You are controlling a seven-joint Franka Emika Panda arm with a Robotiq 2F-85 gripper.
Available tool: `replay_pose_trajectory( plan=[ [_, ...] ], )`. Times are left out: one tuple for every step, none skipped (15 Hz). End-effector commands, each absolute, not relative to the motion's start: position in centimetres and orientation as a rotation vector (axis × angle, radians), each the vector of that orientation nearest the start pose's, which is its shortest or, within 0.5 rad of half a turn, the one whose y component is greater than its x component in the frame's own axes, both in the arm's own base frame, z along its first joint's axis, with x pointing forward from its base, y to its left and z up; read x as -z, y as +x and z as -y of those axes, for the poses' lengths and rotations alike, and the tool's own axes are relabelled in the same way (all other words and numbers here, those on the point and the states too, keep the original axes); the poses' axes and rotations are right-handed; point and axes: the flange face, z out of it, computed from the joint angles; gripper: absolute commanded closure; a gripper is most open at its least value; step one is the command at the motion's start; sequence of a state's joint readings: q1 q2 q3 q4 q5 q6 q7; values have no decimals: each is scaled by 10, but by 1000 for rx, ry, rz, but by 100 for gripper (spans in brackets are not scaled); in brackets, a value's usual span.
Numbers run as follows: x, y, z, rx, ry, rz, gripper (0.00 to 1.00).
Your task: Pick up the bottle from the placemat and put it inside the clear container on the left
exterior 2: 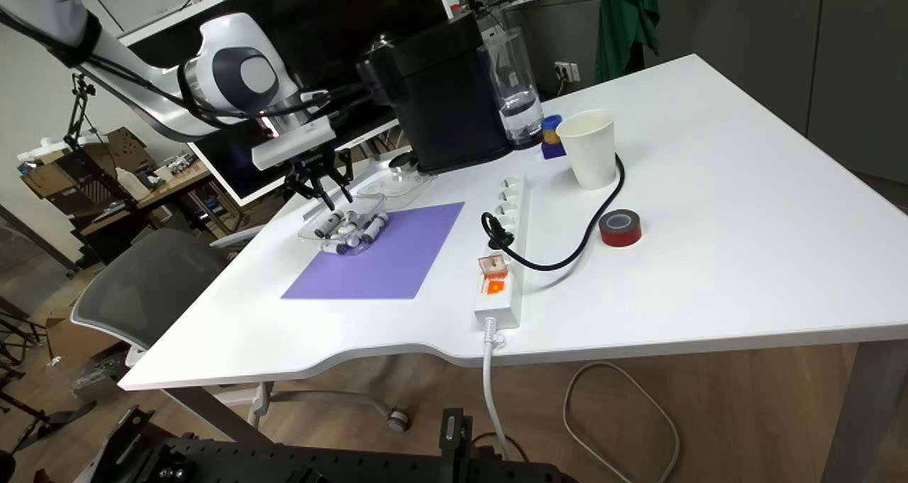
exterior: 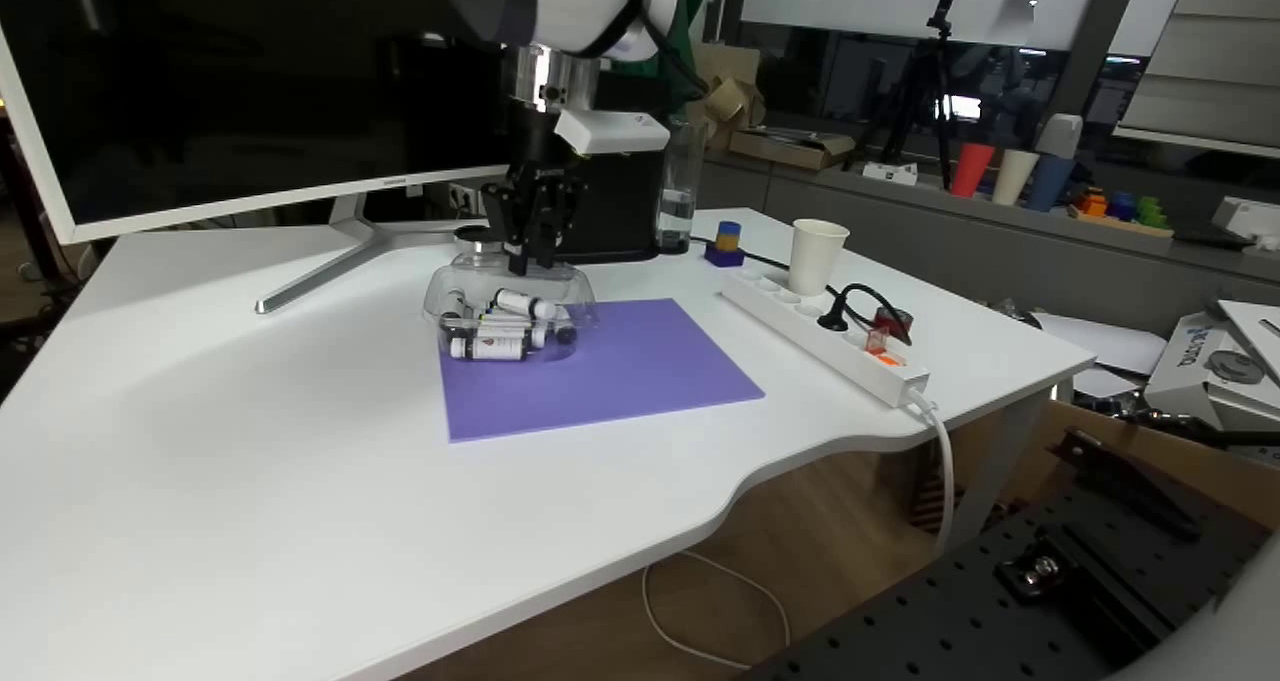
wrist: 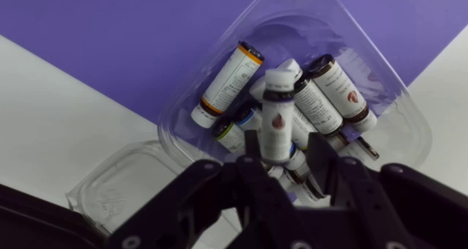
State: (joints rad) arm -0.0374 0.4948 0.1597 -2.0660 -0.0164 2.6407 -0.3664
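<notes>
The clear container (exterior: 588, 313) holds several small white bottles and rests partly on the purple placemat (exterior: 640, 386); both also show in an exterior view, the tub (exterior 2: 306, 233) and the mat (exterior 2: 369, 277). My gripper (wrist: 282, 135) is above the tub, pointing down, also in both exterior views (exterior: 530, 259) (exterior 2: 339, 199). In the wrist view, a white bottle (wrist: 276, 130) with a red drop mark and white cap is between the open fingers. It is close to the left finger, with a gap at the right finger. I cannot tell whether it touches the bottles below.
A clear lid-like piece (wrist: 117, 183) lies beside the tub. A tall black box (exterior 2: 454, 93) and a glass cylinder (exterior 2: 518, 89) stand behind. The monitor (exterior: 250, 81) is at the back. A power strip (exterior: 820, 331) and paper cup (exterior: 815, 256) are beyond the mat.
</notes>
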Motion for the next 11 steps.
replay_pose_trajectory(
  plan=[
    [-207, 596, -81, 102, -2976, 730, 28],
    [-210, 592, -82, 102, -2979, 728, 20],
    [-211, 594, -73, 100, -2982, 716, 14],
    [-213, 595, -65, 99, -2985, 700, 7],
    [-218, 592, -61, 99, -2990, 667, 2],
    [-224, 590, -55, 96, -3000, 636, 0],
    [-230, 586, -49, 87, -3010, 590, 0],
    [-236, 583, -44, 77, -3017, 550, 0],
    [-242, 579, -40, 61, -3018, 518, 0],
    [-249, 574, -36, 41, -3024, 482, 0],
    [-253, 568, -33, 12, -3029, 461, 0]
  ],
)
